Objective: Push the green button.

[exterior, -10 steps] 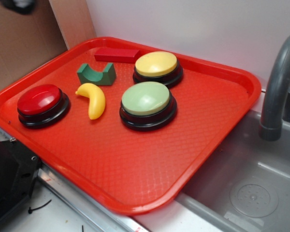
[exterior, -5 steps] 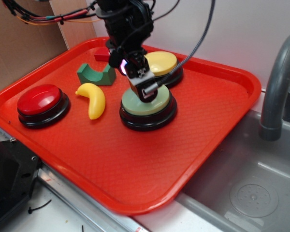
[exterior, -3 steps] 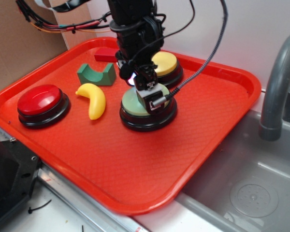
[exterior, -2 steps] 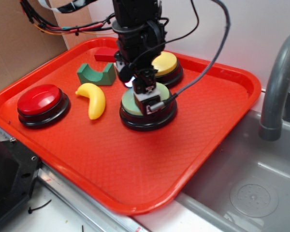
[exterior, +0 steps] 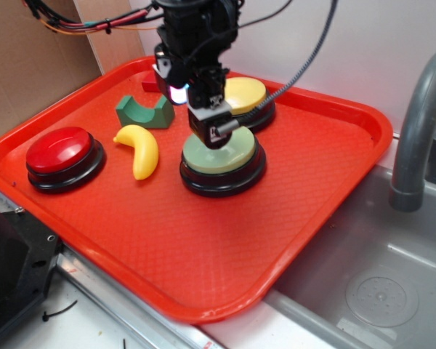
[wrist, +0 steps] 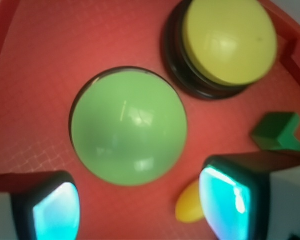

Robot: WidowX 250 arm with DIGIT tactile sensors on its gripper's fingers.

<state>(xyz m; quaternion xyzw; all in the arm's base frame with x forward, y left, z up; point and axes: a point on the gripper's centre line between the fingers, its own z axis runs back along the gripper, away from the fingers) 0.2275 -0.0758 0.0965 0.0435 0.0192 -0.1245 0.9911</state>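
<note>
The green button [exterior: 229, 154] has a pale sage-green dome on a black base and stands mid-tray; it fills the centre of the wrist view [wrist: 129, 134]. My gripper [exterior: 212, 131] hangs just above the button's back left part, fingers pointing down. I cannot tell from the exterior view whether it touches the dome. In the wrist view the gripper [wrist: 140, 202] is open, its two fingers wide apart with the green dome and red tray between them. Nothing is held.
On the red tray [exterior: 203, 254] are a yellow button [exterior: 241, 94] behind the green one, a red button [exterior: 58, 149] at left, a toy banana [exterior: 142, 149] and a dark green arch block [exterior: 144, 110]. A grey sink [exterior: 378, 276] and faucet [exterior: 418, 131] are at right.
The arm came in from above and went down onto the green button's top. Since 0.4 s ago the gripper has risen and shifted a little back and left.
</note>
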